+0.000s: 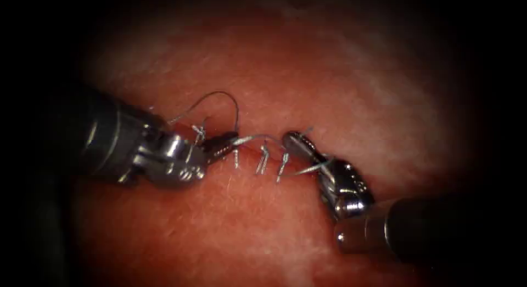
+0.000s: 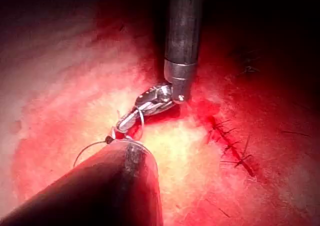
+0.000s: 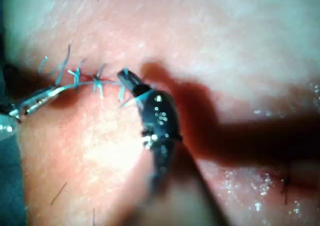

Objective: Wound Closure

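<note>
On the tissue (image 1: 285, 73), the left tool (image 1: 222, 145) has its jaws clenched on the thread (image 1: 255, 137) at the left end of the stitched cut (image 1: 263, 155). The strand runs right along the cut to the right tool (image 1: 296, 141), whose jaws are clenched on it at the right end. A loop of thread (image 1: 219, 95) arcs on the far side of the left tool; I cannot tell where the needle is.

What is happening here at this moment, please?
Two tools work over a cut in the tissue that already carries several stitches. The left tool holds the thread, which loops above it and runs along the cut to the right tool. The right tool's jaws look shut at the thread's other end. I cannot make out the needle.
</note>
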You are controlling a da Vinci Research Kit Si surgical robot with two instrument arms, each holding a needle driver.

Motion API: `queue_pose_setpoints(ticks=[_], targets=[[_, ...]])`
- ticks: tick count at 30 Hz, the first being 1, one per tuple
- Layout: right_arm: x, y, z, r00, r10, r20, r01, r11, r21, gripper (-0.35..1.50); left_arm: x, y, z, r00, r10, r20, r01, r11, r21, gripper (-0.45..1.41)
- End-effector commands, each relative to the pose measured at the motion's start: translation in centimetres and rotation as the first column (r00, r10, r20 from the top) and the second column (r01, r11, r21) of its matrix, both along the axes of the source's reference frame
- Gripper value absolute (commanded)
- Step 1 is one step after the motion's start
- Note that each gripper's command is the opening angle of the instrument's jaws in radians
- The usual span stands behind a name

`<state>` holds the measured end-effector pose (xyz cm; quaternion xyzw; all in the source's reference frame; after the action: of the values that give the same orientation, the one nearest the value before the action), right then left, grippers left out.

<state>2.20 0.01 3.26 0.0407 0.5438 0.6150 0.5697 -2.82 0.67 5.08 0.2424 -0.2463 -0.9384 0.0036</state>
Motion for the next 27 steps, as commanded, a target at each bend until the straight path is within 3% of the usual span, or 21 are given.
queue_pose_setpoints(ticks=[1,5,11,21,27], targets=[[0.05,-0.18,0.04,1.0,-0.011,0.002,0.011,1.0,-0.001,-0.35,-0.01,0.05,0.06,1.0,-0.015,0.003,0.015,1.0,0.0,-0.45],[0.09,-0.22,0.03,0.999,-0.044,0.01,0.045,0.999,-0.028,-0.35,0.11,0.75,0.23,0.997,-0.071,0.024,0.072,0.997,-0.019,-0.45],[0.17,-0.3,0.01,0.992,-0.114,0.047,0.118,0.989,-0.094,-0.35,0.13,1.45,0.68,0.989,-0.139,0.05,0.139,0.99,0.001,-0.45],[0.23,-0.59,0.03,0.917,-0.338,0.214,0.389,0.876,-0.285,-0.35,-0.07,1.87,1.33,0.971,-0.216,0.102,0.217,0.976,0.005,-0.45],[0.19,-0.76,-0.01,0.869,-0.378,0.32,0.48,0.802,-0.356,-0.35,-0.1,2.03,1.55,0.967,-0.228,0.114,0.23,0.973,-0.002,-0.45]])
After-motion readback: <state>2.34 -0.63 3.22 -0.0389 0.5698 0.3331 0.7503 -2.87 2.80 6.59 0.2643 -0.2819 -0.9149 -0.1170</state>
